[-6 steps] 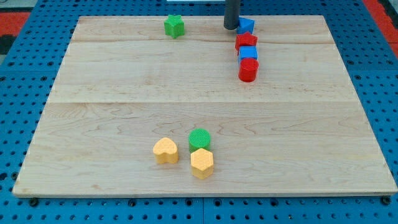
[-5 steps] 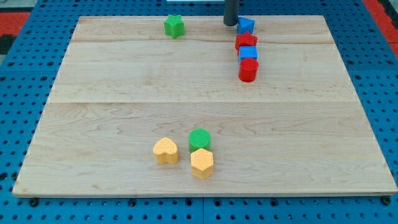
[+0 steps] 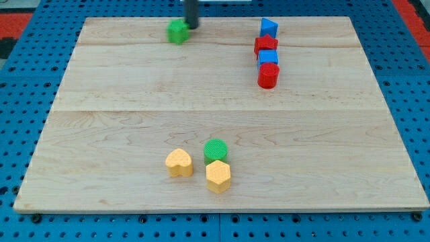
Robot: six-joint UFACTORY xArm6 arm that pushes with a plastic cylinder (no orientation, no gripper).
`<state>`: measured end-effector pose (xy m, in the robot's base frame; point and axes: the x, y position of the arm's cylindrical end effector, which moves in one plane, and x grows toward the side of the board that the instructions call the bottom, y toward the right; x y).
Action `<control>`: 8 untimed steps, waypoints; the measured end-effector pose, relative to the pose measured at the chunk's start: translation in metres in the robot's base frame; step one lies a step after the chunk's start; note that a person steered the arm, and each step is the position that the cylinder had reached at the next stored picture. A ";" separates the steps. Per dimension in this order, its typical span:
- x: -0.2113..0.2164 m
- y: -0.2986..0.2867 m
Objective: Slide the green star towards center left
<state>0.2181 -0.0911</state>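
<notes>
The green star (image 3: 178, 31) lies near the board's top edge, left of the middle. My tip (image 3: 192, 26) is at its upper right side, touching it or almost touching it. The dark rod rises out of the view's top.
A column of blocks stands at the top right: a blue block (image 3: 269, 27), a red star-like block (image 3: 266, 45), a blue cube (image 3: 268, 58) and a red cylinder (image 3: 268, 76). Near the bottom are a green cylinder (image 3: 216, 149), a yellow heart (image 3: 179, 163) and a yellow hexagon (image 3: 218, 176).
My tip has moved left from beside the top blue block to the green star. The star has shifted a little to the left and down.
</notes>
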 end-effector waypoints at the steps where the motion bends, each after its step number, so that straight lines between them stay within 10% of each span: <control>1: 0.002 0.004; 6: 0.031 -0.050; 8: 0.095 0.084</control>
<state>0.3128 -0.0074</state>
